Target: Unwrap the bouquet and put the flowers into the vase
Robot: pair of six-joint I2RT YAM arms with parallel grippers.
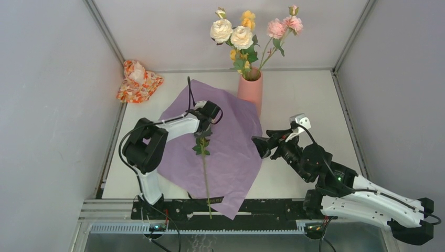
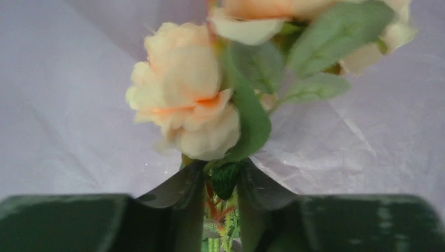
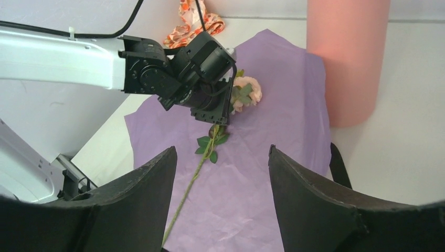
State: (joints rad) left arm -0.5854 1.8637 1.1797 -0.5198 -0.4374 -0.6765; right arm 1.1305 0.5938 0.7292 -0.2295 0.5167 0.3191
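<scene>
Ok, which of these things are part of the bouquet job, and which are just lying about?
Job:
- purple paper, spread flat
- rose lying on it
- vase
- flowers standing in it

Lying about:
- orange floral cloth, back left corner

Flowers (image 1: pixel 241 32) in vase (image 1: pixel 251 90), rose (image 1: pixel 205 173) on paper (image 1: pixel 233 144)

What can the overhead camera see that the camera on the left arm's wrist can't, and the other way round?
Only the overhead view shows the vase already holding flowers, the orange cloth bundle, the open right gripper and the whole stem of the rose lying flat. Only the left wrist view shows that rose's peach petals close up, with the left gripper flanking its stem. Both show the rose and the lilac paper under it.
</scene>
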